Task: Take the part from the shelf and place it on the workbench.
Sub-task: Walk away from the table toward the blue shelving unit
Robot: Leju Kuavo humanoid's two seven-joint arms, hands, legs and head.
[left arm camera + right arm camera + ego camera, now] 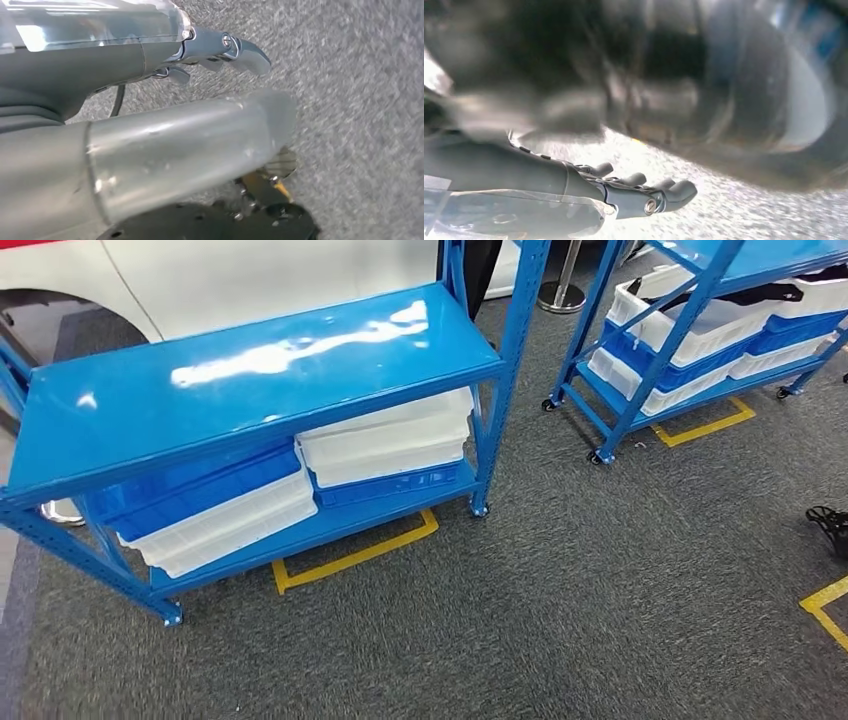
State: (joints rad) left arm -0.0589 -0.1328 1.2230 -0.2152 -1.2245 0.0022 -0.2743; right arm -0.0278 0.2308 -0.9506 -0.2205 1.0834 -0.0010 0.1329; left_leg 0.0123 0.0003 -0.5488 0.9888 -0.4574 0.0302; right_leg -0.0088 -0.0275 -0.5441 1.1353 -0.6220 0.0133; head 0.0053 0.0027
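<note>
Two blue shelf racks stand on grey carpet in the head view. The near rack (250,370) has a bare glossy top, with white and blue bins (385,445) on its lower level. On the far rack (690,350), stacked white and blue bins hold something dark (735,295) that is too small to identify. My left hand (165,55) hangs over the carpet with its fingers (245,52) stretched out and its thumb (200,145) apart, holding nothing. My right hand (624,192) also holds nothing, and its fingers (674,190) lie straight.
Yellow tape marks (350,555) outline places on the carpet under and beside the racks. A black object (830,525) lies at the right edge. A white car body (250,280) stands behind the near rack. Open carpet (560,620) lies in front.
</note>
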